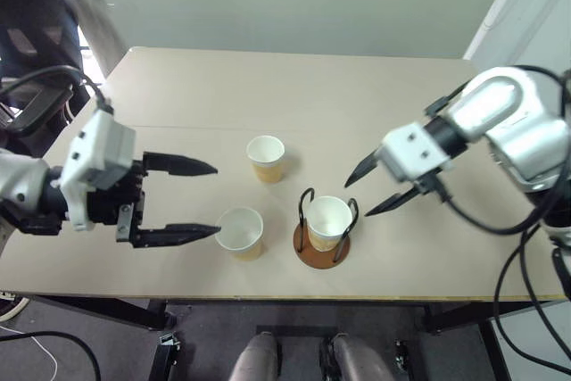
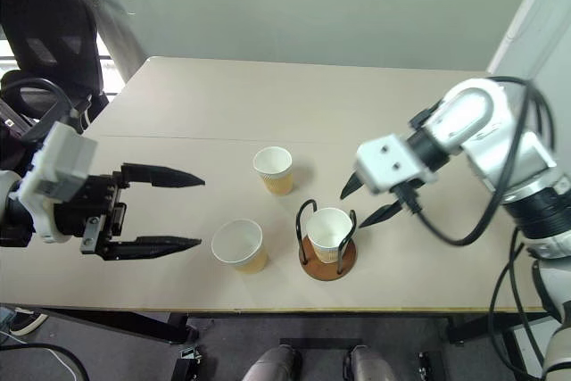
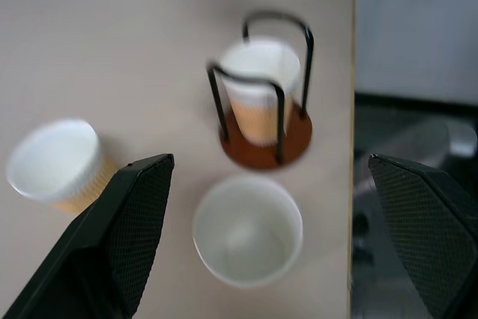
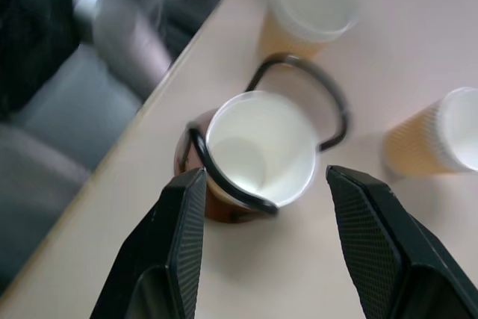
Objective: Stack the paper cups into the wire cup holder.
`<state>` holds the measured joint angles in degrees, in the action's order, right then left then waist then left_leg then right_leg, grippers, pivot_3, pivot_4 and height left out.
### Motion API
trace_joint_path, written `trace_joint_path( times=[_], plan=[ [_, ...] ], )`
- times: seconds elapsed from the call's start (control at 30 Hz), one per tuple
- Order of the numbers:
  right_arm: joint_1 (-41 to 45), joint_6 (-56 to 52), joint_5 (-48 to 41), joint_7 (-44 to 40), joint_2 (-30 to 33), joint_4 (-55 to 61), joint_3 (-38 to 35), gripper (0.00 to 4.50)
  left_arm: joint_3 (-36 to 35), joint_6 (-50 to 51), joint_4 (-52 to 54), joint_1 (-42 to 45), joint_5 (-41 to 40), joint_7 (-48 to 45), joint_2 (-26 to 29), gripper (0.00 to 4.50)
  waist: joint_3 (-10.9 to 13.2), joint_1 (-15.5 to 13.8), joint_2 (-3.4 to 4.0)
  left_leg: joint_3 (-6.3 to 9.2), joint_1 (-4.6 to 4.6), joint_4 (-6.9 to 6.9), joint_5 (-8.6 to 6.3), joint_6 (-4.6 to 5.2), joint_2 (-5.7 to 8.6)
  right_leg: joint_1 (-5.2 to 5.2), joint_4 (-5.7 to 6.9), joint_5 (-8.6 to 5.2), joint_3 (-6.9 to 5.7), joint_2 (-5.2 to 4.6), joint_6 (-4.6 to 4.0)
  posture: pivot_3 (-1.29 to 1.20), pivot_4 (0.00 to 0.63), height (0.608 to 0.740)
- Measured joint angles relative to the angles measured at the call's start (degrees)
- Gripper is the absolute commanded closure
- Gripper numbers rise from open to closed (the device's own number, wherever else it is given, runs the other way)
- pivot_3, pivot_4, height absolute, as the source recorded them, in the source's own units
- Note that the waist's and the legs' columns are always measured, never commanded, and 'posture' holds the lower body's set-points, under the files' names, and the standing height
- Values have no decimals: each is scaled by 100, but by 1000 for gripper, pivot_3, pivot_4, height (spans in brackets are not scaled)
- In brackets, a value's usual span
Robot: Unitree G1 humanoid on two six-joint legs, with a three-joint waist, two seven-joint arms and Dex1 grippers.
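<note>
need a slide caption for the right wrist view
Open right gripper above a paper cup seated in the wire cup holder.

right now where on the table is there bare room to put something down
The far half of the table, beyond the far cup, is bare, as are the side strips under each arm. The near middle is crowded: the near cup stands beside the wire holder with a cup in it.

One paper cup (image 2: 328, 234) upright inside the wire cup holder (image 2: 326, 259), two cups (image 2: 238, 245) beside
</note>
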<state>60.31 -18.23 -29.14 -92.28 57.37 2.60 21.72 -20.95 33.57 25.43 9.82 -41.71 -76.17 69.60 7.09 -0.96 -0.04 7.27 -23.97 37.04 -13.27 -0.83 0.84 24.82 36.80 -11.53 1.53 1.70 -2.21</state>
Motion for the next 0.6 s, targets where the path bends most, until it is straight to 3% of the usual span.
trace_joint_path(
  times=[0.1, 0.27, 0.37, 0.5, 0.6],
  plan=[
    [-460, -432, -348, 1, 443, -120, -728, 1943, 676, -389, -31, 24, 496, -106, -6, 0, -7, -37, -13, 2, 2, 0, -11, -17, -1, 0, 1, -5, -2, 0, 1, 0, 150, 740],
    [-1484, -693, -246, 68, 970, 13, -1240, 1943, 1567, -907, -250, 605, 1096, -187, -194, 0, -2, -46, -5, 0, 3, -1, -23, -42, -2, 0, 8, 2, -2, 0, 13, 0, 150, 740],
    [-1853, -893, -223, 193, 1171, 214, -1505, 1364, 2049, -1167, -454, 1056, 1395, -263, -443, 0, -1, -26, -1, -1, 2, 0, -18, -42, -2, 0, 10, 16, -2, 0, 37, 0, 150, 740],
    [-2254, -1182, -344, 361, 1352, 595, -2063, 52, 2609, -1544, -864, 1465, 1842, -506, -674, 0, -1, -1, -1, -2, 0, 1, 12, 4, -2, 0, 5, 18, 0, 1, 61, 0, 150, 740],
    [-2584, -1391, -526, 451, 1447, 862, -2510, 52, 2890, -1851, -1151, 1684, 2104, -687, -838, 0, -1, -11, -1, -1, -6, 3, 19, 19, 0, 0, -1, 11, 2, 1, 79, 0, 150, 740]
  ],
)
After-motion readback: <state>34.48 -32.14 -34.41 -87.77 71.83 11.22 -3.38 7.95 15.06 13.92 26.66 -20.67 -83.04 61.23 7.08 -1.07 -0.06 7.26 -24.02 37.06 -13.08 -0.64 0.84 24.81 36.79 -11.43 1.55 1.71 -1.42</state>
